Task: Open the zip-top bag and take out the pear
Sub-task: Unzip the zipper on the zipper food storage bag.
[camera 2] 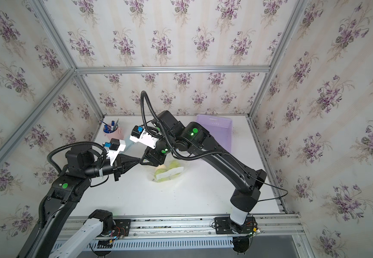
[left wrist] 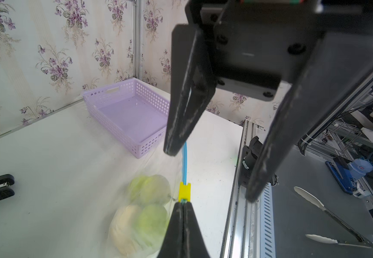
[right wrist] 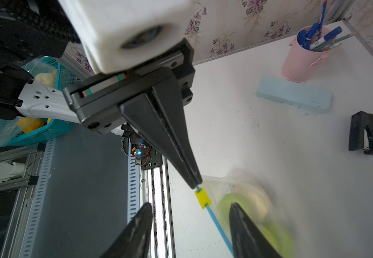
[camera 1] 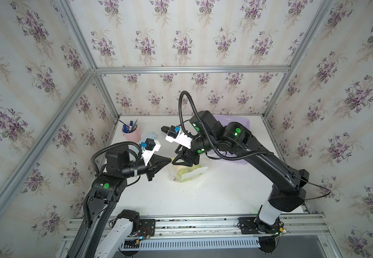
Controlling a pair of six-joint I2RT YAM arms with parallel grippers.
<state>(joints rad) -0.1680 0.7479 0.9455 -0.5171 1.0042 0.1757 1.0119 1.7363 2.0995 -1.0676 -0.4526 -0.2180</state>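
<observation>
1. Step in hand: unzipping; mouth looks shut, nothing out yet. The zip-top bag (camera 1: pixel 181 172) hangs clear of the bench (camera 1: pixel 203 196) below both sets of jaws, w/ its mouth edge lifted up to them.
2. left gripper (left wrist: pixel 182 204): jaws pinched tight on the end of the zip strip (left wrist: pixel 184 165). Yellow slider (left wrist: pixel 184 191) is right at their tips, on the far side.
3. right gripper (right wrist: pixel 190 205): jaws part-open, holding nothing. Strip runs between them, closer to one finger. Slider lies just short of their tips, i.e. between the two grippers.
4. Judgement: slider parked at the end the left jaws hold, so prob. the full strip is left to open.
5. Next move calls for: right jaws to centre on the slider and close on it (small target), then draw it along the strip away from the left jaws, which act as anchor. Risk: nipping bare strip instead of the slider, or the film bunching.
6. Pear: inside the bag, under the strip. Green and pale fruit (left wrist: pixel 153 220) show thru the plastic; can't tell which is the pear.
7. Writing: white label (camera 1: pixel 194 173) on the bag's side, print too small to read. No brand legible anywhere.
</observation>
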